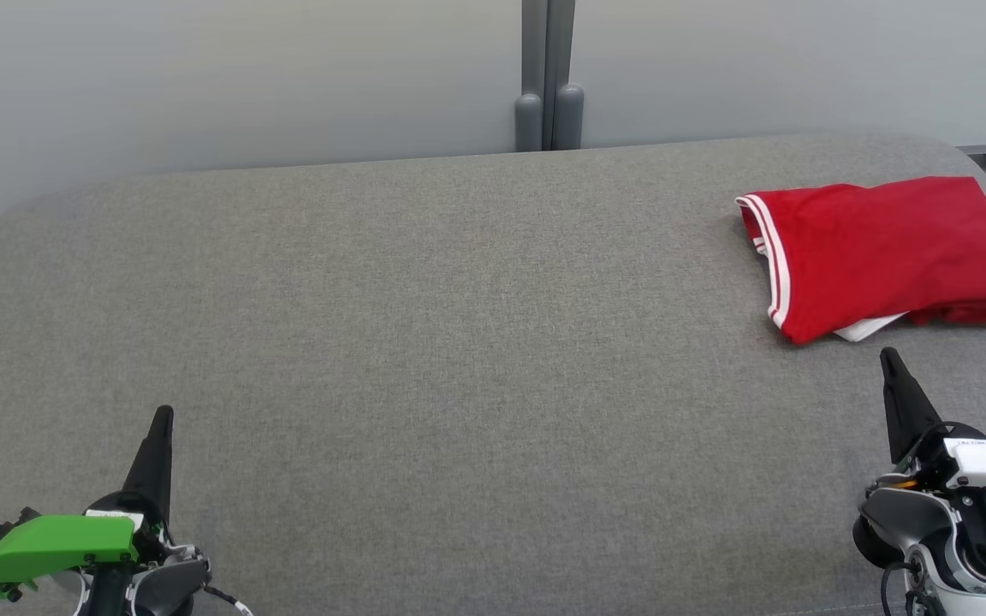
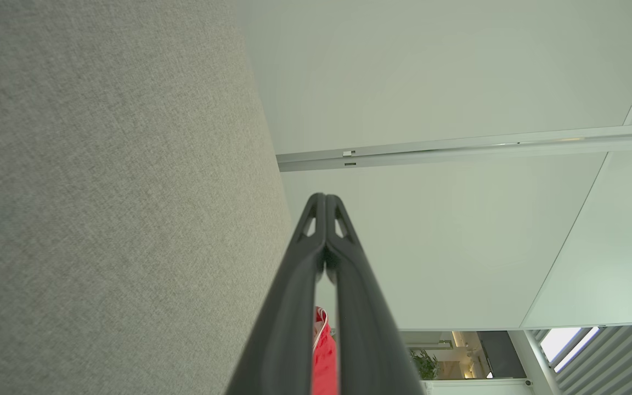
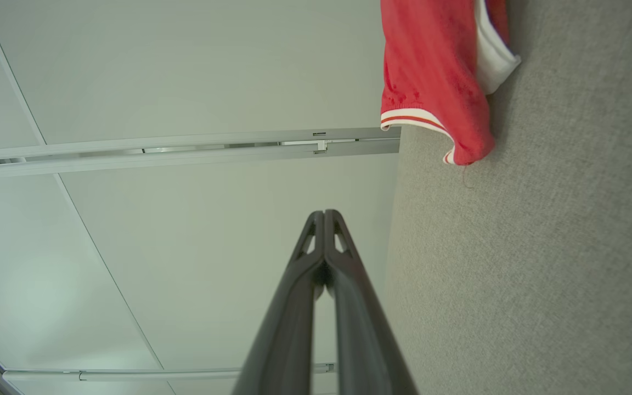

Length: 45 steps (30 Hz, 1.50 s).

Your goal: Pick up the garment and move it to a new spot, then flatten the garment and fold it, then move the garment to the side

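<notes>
A red garment [image 1: 882, 252] with white striped trim lies folded at the far right of the grey fabric surface [image 1: 459, 342]; a white layer peeks out under its near edge. In the right wrist view the red garment [image 3: 436, 71] hangs at the top, beyond the fingertips. My right gripper [image 1: 889, 355] is shut and empty, a short way in front of the garment. At the lower left, my left gripper [image 1: 165, 414] is also shut and holds nothing, far from the garment. A sliver of the red garment [image 2: 322, 351] shows between the left fingers [image 2: 288, 318].
The grey surface has rounded far corners and ends at pale wall panels [image 1: 245, 77] with a grey post [image 1: 549, 94] at the back middle. The garment's right side lies close to the surface's right edge.
</notes>
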Tool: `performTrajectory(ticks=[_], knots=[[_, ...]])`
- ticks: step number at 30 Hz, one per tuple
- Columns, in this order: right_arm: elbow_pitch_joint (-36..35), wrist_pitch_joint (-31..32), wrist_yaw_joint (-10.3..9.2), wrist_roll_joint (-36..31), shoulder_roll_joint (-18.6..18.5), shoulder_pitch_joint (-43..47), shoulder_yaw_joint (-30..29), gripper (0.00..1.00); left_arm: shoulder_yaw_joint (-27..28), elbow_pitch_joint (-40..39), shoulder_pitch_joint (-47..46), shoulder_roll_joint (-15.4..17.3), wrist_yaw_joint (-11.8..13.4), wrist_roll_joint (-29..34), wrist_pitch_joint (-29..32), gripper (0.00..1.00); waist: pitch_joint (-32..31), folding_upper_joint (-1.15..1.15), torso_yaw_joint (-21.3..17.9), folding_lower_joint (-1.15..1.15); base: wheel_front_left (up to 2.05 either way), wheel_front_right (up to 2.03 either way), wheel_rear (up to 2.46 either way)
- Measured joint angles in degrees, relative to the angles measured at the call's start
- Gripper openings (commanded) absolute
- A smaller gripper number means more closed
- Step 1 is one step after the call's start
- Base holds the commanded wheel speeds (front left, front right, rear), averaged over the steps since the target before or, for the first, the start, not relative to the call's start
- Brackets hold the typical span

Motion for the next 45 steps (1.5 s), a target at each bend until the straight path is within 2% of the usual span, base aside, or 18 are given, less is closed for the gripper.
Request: performTrajectory(ticks=[45], knots=[[-0.22,0.0,0.0,0.18,0.01,0.0,0.08,0.0,0.13,0.02,0.0,-0.01,-0.01,0.0,0.19,0.0,0.01,0.0,0.0,0.0,0.0,0.0,0.0]])
